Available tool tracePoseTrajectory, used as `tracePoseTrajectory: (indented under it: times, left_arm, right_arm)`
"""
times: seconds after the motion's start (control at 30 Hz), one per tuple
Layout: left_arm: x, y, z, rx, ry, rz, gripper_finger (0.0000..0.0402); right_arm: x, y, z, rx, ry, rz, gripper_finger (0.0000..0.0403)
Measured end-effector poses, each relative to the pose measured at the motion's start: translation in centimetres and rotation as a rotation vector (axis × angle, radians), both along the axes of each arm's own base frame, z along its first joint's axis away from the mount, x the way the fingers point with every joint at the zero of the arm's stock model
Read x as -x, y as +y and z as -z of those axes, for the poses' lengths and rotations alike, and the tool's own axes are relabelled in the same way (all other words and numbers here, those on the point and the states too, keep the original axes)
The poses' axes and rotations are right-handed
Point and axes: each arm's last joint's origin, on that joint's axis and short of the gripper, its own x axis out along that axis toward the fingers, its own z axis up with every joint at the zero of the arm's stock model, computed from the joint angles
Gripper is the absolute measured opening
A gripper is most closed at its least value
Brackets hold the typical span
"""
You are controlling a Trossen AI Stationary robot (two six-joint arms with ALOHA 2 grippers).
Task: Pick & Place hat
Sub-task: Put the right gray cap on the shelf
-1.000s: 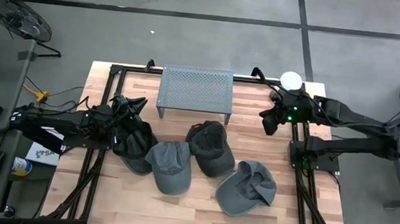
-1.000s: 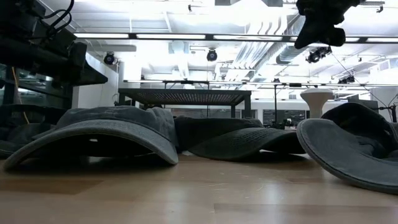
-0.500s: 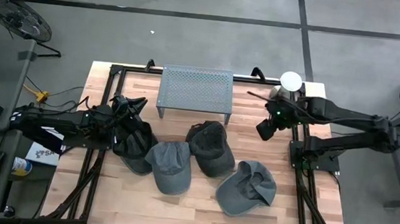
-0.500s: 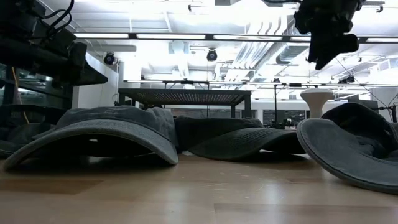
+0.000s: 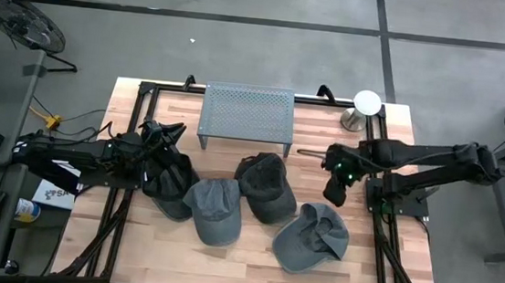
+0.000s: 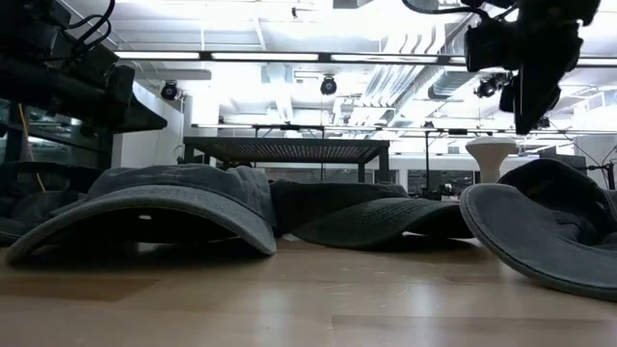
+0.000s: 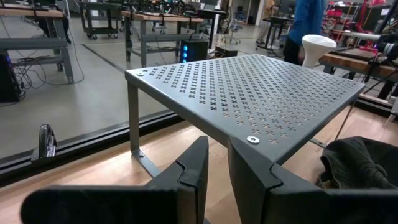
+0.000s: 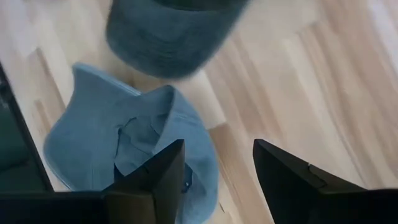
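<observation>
Several hats lie on the wooden table: a dark one [image 5: 168,185] at the left, a grey one [image 5: 214,210] overlapping it, a dark one [image 5: 267,187] in the middle, and a grey hat [image 5: 311,238] lying upside down at the near right. My right gripper [image 5: 336,195] hangs open above the table, just beyond the upside-down hat [image 8: 124,146], fingers pointing down [image 8: 217,168]. My left gripper [image 5: 167,134] waits slightly open at the table's left, above the left dark hat, facing the perforated stand [image 7: 249,93].
A grey perforated metal stand [image 5: 247,113] occupies the far middle of the table. A white round-topped post [image 5: 367,104] rises at the far right corner. Black frame rails [image 5: 382,235] run along both table sides. Bare wood lies near the front edge [image 5: 241,273].
My right gripper has left the far right corner, gone toward the near edge and slightly left, and come down toward the upside-down grey hat. The hats have not moved.
</observation>
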Motion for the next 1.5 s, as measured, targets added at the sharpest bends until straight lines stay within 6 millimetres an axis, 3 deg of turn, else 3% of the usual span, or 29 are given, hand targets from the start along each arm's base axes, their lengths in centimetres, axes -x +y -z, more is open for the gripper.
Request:
tracePoseTrajectory:
  times: [0.23,0.7,1.2,1.5]
  left_arm:
    - [0.0,0.0,0.0,0.000,0.000,0.000,0.0061]
    - [0.0,0.0,0.0,0.000,0.000,0.000,0.0061]
    - [0.0,0.0,0.0,0.000,0.000,0.000,0.0061]
    - [0.0,0.0,0.0,0.000,0.000,0.000,0.0061]
  right_arm:
    - [-0.3,1.3,2.6,0.033,-0.072,-0.137,0.0184]
    - [1.0,2.3,5.7,0.019,0.015,-0.169,0.0178]
    - [1.8,2.5,7.9,-0.091,0.065,-0.068,0.0172]
    - [2.0,2.5,8.0,-0.114,0.091,-0.065,0.0164]
